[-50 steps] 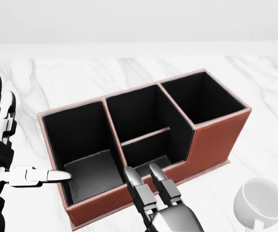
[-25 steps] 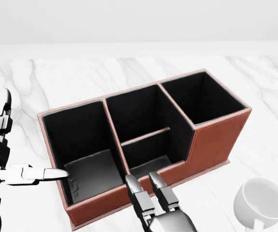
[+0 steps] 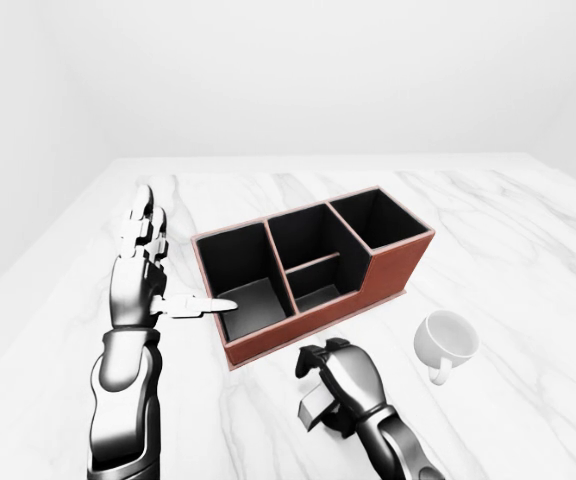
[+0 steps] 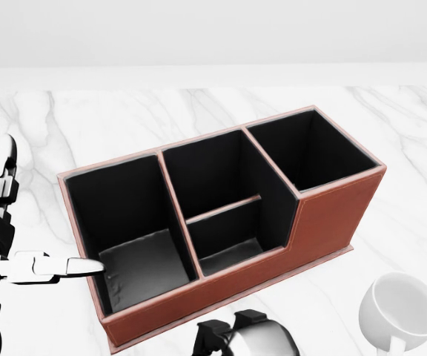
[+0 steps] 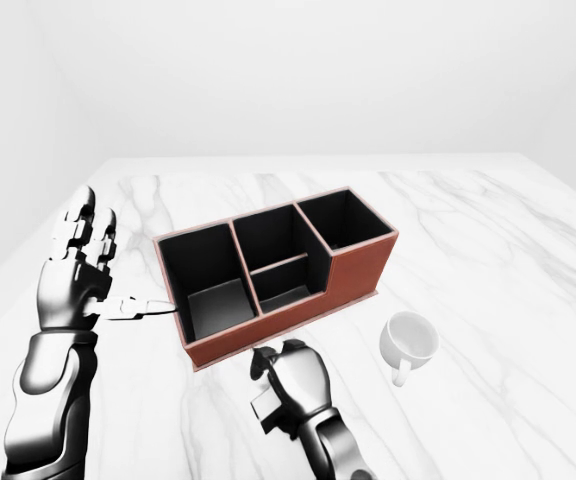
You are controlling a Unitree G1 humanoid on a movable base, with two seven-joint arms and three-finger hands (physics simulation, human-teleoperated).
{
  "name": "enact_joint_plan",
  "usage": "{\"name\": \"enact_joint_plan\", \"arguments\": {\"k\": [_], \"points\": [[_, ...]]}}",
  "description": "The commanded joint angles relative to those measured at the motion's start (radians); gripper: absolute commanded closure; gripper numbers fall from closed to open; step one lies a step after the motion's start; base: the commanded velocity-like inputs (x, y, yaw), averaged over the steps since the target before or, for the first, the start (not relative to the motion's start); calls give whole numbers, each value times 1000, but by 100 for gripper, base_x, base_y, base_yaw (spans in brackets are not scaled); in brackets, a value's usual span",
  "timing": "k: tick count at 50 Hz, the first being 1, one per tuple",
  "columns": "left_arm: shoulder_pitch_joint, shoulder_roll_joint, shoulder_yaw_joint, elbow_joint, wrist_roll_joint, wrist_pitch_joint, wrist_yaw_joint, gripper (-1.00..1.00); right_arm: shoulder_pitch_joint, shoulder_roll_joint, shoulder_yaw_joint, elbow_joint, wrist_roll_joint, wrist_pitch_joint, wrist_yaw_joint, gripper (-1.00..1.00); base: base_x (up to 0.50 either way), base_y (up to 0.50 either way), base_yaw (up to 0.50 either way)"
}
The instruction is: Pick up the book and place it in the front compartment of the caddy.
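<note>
The red-brown caddy [image 4: 325,215] with black insides lies across the marble table. The caddy's leftmost compartment is empty. My left hand [image 3: 173,265] is open beside the caddy's left wall, fingers pointing up and the thumb [image 4: 73,266] reaching over the rim. My right hand [image 3: 336,383] is curled shut with the white book in it, just below the caddy's low wall.
A white mug [image 3: 446,338] stands on the table to the right of my right hand. The middle compartment is split by a red divider [image 4: 223,209]; the right compartment [image 4: 310,148] is taller. White marble table [image 3: 528,230] stretches on all sides.
My right hand's fingers have curled from extended to a fist and drawn down away from the caddy's low wall. The left hand has shifted slightly left.
</note>
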Motion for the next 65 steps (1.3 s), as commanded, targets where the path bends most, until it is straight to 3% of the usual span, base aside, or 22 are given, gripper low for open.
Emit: {"name": "enact_joint_plan", "arguments": {"k": [1, 5, 25, 46, 65], "points": [[-1, 0, -1, 7, 1, 0, 0, -100, -1, 10, -15, 71, 9, 0, -11, 100, 0, 0, 0], [-1, 1, 1, 4, 0, 0, 0, -100, 3, 8, -21, 60, 12, 0, -11, 100, 0, 0, 0], [-6, 5, 7, 15, -6, 0, 3, -100, 32, 17, -84, -438, 128, 0, 326, 100, 0, 0, 0], [-15, 18, 28, 1, -16, 0, -3, -100, -95, 89, -155, -587, 164, 0, 512, 100, 0, 0, 0], [-40, 46, 75, -19, -40, 0, -5, -100, -210, 132, -179, -639, 158, 85, 608, 100, 0, 0, 0]]}}
